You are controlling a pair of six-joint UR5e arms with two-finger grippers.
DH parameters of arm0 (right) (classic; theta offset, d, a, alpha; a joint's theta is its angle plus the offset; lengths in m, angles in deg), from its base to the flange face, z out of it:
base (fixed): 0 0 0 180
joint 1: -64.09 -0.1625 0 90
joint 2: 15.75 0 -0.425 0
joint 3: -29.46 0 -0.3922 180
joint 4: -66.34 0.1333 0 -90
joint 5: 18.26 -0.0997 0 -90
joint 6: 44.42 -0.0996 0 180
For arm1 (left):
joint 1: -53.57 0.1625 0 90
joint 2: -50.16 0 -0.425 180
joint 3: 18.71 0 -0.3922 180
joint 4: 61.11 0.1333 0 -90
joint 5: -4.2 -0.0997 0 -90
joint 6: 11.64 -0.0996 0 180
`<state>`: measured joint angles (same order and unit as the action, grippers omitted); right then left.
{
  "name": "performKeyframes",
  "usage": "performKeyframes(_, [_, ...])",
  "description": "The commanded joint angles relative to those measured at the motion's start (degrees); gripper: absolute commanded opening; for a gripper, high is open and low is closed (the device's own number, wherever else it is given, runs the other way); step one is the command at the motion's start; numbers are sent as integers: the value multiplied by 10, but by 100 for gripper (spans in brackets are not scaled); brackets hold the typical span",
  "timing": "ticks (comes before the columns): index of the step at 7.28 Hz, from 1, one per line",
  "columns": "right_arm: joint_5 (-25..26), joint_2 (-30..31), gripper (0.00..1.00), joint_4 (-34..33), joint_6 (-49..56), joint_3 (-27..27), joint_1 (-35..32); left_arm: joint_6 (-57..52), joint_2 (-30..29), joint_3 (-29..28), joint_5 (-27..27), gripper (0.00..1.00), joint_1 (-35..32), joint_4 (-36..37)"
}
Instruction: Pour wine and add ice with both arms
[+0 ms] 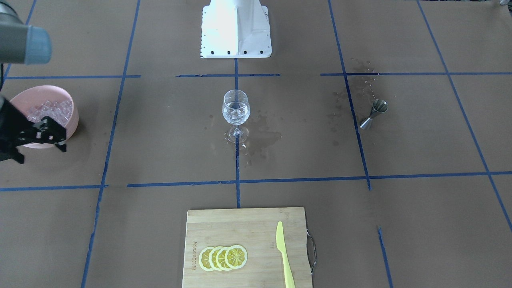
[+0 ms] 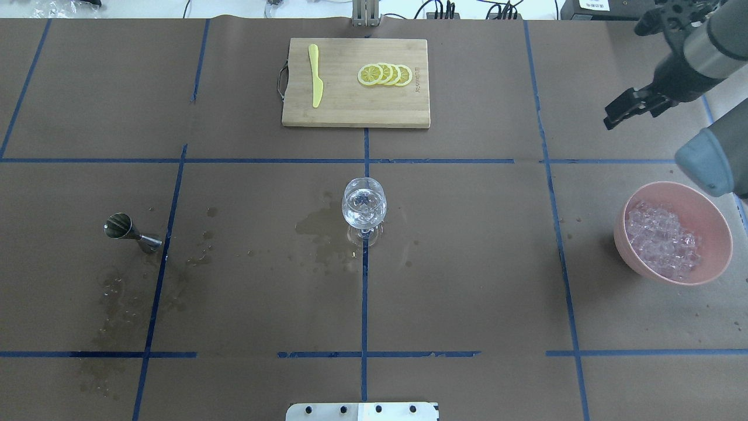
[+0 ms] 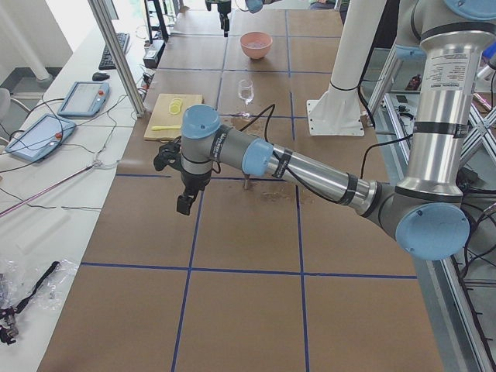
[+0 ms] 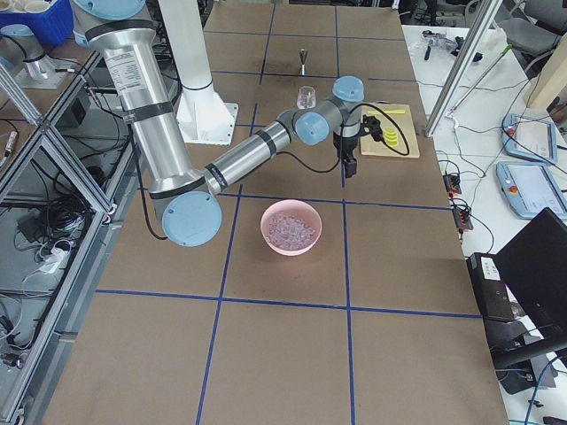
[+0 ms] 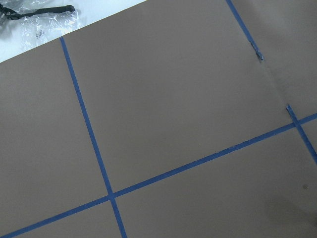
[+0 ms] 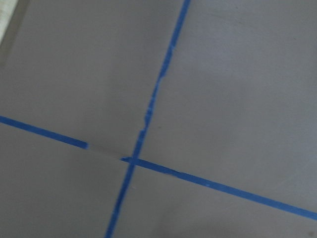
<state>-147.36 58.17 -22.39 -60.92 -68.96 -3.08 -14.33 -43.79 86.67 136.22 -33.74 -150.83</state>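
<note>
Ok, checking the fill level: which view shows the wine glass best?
The exterior front-facing view: the wine glass is near and seen obliquely, its clear contents showing through the bowl. Overhead looks down into it; both side views show it far and tiny; the wrist views miss it.

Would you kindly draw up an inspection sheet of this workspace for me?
Surface: brown paper table with blue tape grid; wet stains beside the stemmed glass and near the jigger.
Job's things: stemmed glass upright at centre, holding wine; pink bowl full of ice.
Clutter: cutting board with lemon slices and yellow knife.
Hands: right hand looks open, empty, raised beyond the bowl; left hand empty, open or closed unclear.
Cables: black cable loops beside the left arm.
Surroundings: pendants on the side bench.
</note>
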Motion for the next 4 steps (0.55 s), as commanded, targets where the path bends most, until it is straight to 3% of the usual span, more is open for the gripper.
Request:
performKeyframes(1, [-39, 28, 100, -1, 166, 86, -91, -6, 3, -44, 5, 100, -2, -2])
performKeyframes(4, [-46, 73, 100, -1, 251, 111, -182, -8, 20, -52, 6, 100, -12, -3])
